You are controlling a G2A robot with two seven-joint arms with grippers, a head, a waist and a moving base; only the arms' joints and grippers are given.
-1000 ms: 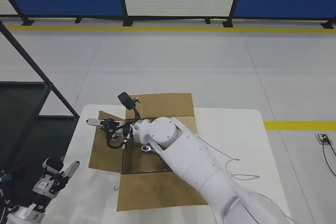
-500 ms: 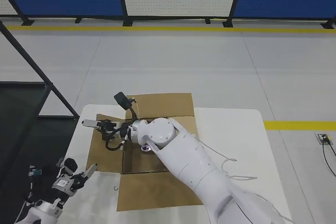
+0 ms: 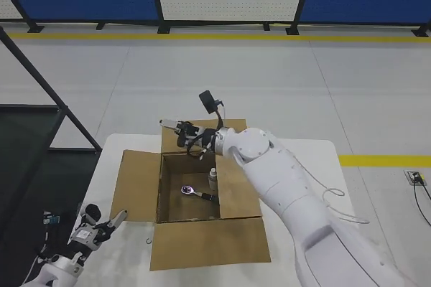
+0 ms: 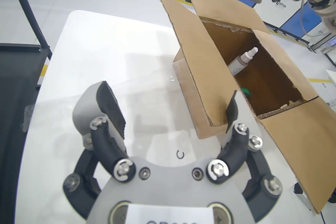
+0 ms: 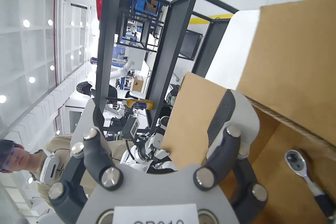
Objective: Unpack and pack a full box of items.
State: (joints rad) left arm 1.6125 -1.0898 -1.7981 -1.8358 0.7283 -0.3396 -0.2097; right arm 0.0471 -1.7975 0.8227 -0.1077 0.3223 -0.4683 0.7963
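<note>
An open cardboard box (image 3: pixel 136 186) stands mid-table with all flaps spread. Inside lie a small white-capped bottle (image 3: pixel 212 177) and a ratchet wrench (image 3: pixel 192 191). My right gripper (image 3: pixel 176 128) hovers open above the box's back left corner. In its wrist view, the right gripper (image 5: pixel 162 104) frames a cardboard flap (image 5: pixel 194 117) between its fingers, with the ratchet wrench (image 5: pixel 302 167) below. I cannot tell if it touches the flap. My left gripper (image 3: pixel 100 224) is open over the table's front left. The left gripper (image 4: pixel 168 101) faces the box (image 4: pixel 199 64), holding nothing; the bottle (image 4: pixel 242 61) leans inside.
A black metal frame (image 3: pixel 50 100) stands left of the white table (image 3: pixel 302 186). A small metal clip (image 4: pixel 180 154) lies on the table in front of the box's left flap. A green item (image 4: pixel 246 90) sits in the box bottom.
My right gripper has swung from over the left flap to the back left corner, uncovering the box's inside. The left gripper came in toward the box.
</note>
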